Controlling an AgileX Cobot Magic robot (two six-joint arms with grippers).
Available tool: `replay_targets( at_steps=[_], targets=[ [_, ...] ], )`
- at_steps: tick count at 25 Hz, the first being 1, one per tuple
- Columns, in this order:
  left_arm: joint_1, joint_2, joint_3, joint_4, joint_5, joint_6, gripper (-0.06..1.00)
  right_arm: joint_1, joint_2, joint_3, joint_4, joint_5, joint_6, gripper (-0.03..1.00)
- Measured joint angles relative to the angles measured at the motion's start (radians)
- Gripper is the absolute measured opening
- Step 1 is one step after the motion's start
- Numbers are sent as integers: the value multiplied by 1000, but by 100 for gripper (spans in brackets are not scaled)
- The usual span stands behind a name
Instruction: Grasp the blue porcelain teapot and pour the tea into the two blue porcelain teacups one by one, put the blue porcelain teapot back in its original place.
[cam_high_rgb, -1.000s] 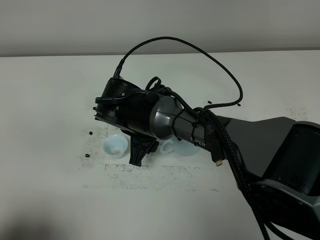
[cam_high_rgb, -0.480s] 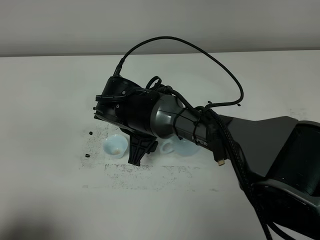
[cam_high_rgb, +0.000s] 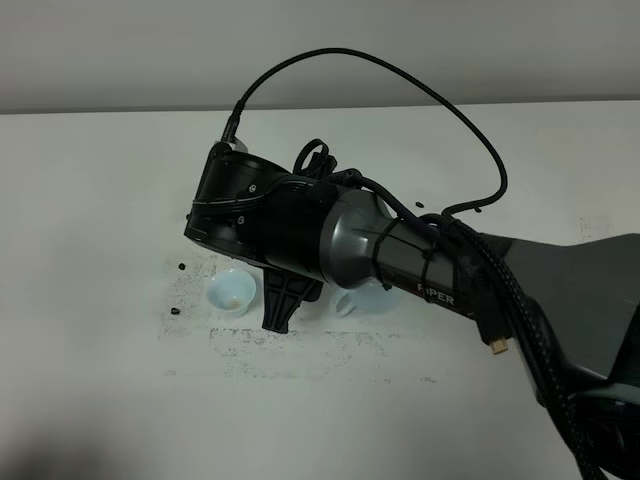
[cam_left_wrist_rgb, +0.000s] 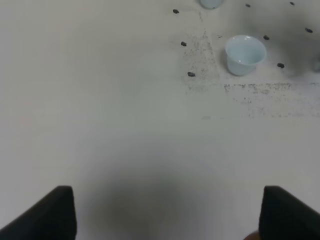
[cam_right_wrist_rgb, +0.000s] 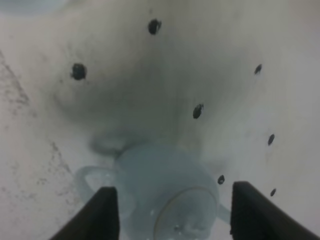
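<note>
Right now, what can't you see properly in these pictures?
The blue porcelain teapot: mostly hidden under the right arm in the exterior high view; blurred and cut by the edge in the right wrist view.
The second teacup: cut by the edge in the left wrist view; not seen from the exterior high view.
Contents of the visible teacup: too small to tell, exterior high view.
</note>
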Motion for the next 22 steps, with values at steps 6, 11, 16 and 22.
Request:
replay_targets(
  at_steps=[6, 11, 16, 22],
  targets=[
    [0, 0, 0, 0, 0, 0, 75, 32, -18, 0, 6, 0, 5, 51],
    [0, 0, 0, 0, 0, 0, 75, 26, -18, 16, 13, -82, 6, 51],
    [0, 0, 0, 0, 0, 0, 75, 5, 2, 25, 4, -104, 7, 51],
    [0, 0, 0, 0, 0, 0, 75, -21, 42, 41, -7, -77, 7, 51]
  ],
)
